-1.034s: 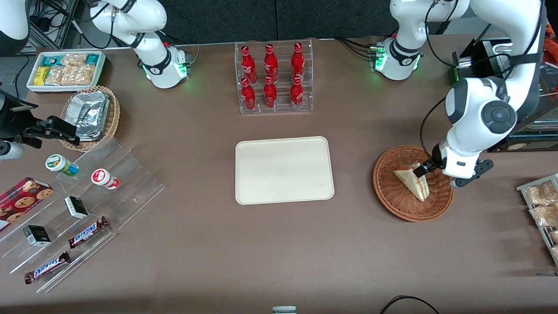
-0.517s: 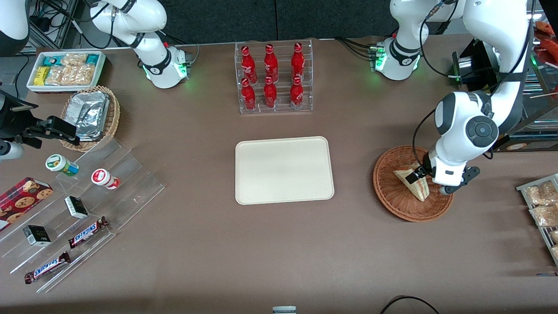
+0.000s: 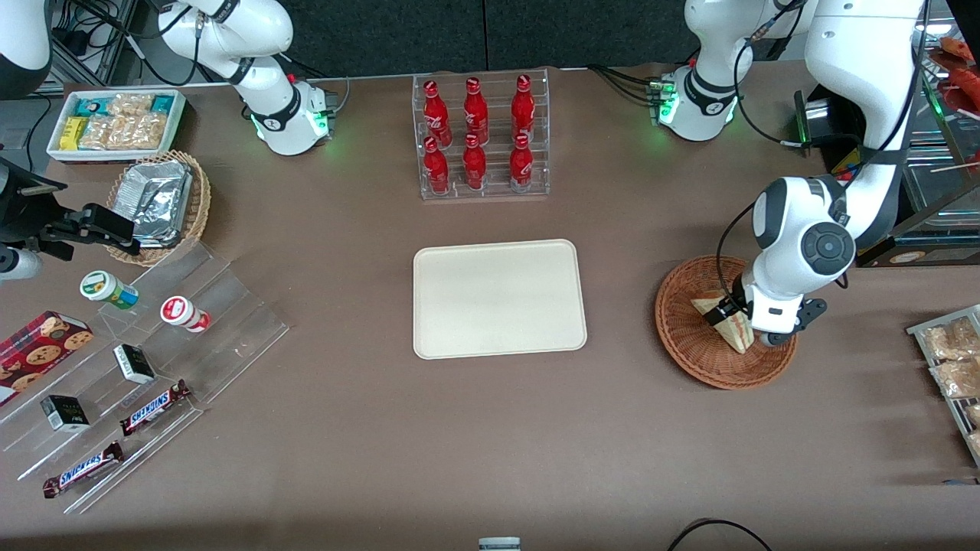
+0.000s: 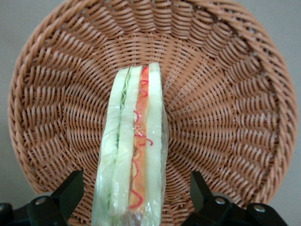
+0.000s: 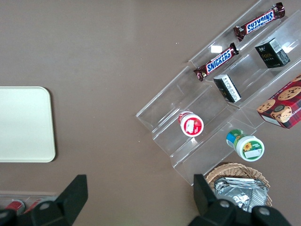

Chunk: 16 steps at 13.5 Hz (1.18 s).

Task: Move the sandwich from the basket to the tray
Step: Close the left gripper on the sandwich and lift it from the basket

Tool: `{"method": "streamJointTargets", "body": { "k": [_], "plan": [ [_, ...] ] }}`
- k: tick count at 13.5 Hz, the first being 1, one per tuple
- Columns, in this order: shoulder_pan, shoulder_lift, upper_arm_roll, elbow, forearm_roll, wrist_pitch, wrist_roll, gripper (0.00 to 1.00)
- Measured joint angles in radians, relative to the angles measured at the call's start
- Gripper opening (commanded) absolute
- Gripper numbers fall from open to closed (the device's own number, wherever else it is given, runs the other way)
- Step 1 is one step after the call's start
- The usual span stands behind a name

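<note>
The sandwich (image 3: 733, 330) stands on edge in the reddish-brown wicker basket (image 3: 689, 360), wrapped in clear film, with its red, orange and green filling edge facing the wrist camera (image 4: 134, 155). My left gripper (image 3: 727, 310) is above the basket (image 4: 225, 94) and open. Its two black fingers (image 4: 70, 188) are still above the sandwich, with a gap between each finger and the bread. The cream tray (image 3: 499, 298) lies flat at the middle of the table, with nothing on it. Its corner also shows in the right wrist view (image 5: 23, 125).
A clear rack of red bottles (image 3: 482, 138) stands farther from the front camera than the tray. A rack of wrapped snacks (image 3: 953, 367) and a black appliance (image 3: 919, 191) sit at the working arm's end. A tan foil basket (image 3: 161, 207), white bin (image 3: 115, 122) and acrylic steps (image 3: 138, 360) lie toward the parked arm's end.
My left arm's wrist has swung toward the tray and come lower over the basket. The gripper is still above the sandwich, which has not moved.
</note>
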Motion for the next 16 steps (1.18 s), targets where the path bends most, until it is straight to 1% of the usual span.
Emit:
{"method": "streamJointTargets", "body": {
  "k": [1, 2, 3, 4, 7, 9, 11, 13, 15, 16],
  "plan": [
    [0.0, 0.008, 0.0, 0.0, 0.0, 0.002, -0.001, 0.46],
    [0.0, 0.013, 0.001, 0.0, 0.0, 0.002, -0.004, 0.21],
    [0.0, 0.014, 0.001, 0.0, 0.0, 0.0, -0.009, 0.03],
    [0.0, 0.014, 0.001, 0.0, 0.0, -0.008, -0.011, 0.0],
    [0.0, 0.007, 0.002, 0.014, 0.001, -0.069, -0.011, 0.0],
    [0.0, -0.006, 0.001, 0.062, 0.011, -0.195, -0.008, 0.0],
    [-0.002, -0.026, -0.01, 0.141, 0.016, -0.341, -0.001, 0.0],
    [-0.018, -0.046, -0.038, 0.207, 0.016, -0.431, 0.001, 0.0],
    [-0.04, -0.06, -0.087, 0.236, 0.015, -0.462, 0.0, 0.0],
    [-0.045, -0.065, -0.127, 0.242, 0.013, -0.462, -0.004, 0.0]
  ]
}}
